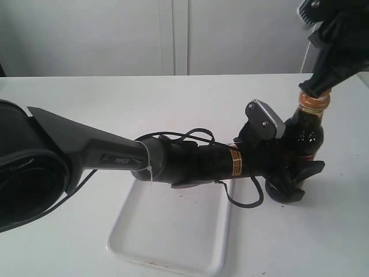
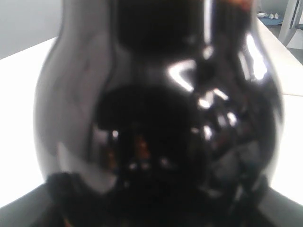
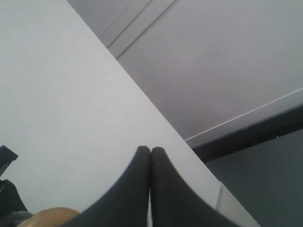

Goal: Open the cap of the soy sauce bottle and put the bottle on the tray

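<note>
The soy sauce bottle (image 1: 307, 134) stands upright on the table to the right of the tray (image 1: 173, 234), dark liquid showing through the glass. My left gripper (image 1: 297, 180) reaches across and is shut on the bottle's lower body. Up close, the bottle (image 2: 156, 109) fills the left wrist view. The orange-brown cap (image 1: 314, 103) sits closed on the neck. My right gripper (image 1: 316, 89) comes down from the upper right and touches the cap's top. Its fingers (image 3: 142, 163) are pressed together with nothing between them, and an edge of the cap (image 3: 52, 216) shows beside them.
The white tray lies flat at the front centre, partly under the left arm (image 1: 190, 161), whose cable (image 1: 245, 199) loops down over it. The white table (image 1: 115, 104) extends back to a grey wall.
</note>
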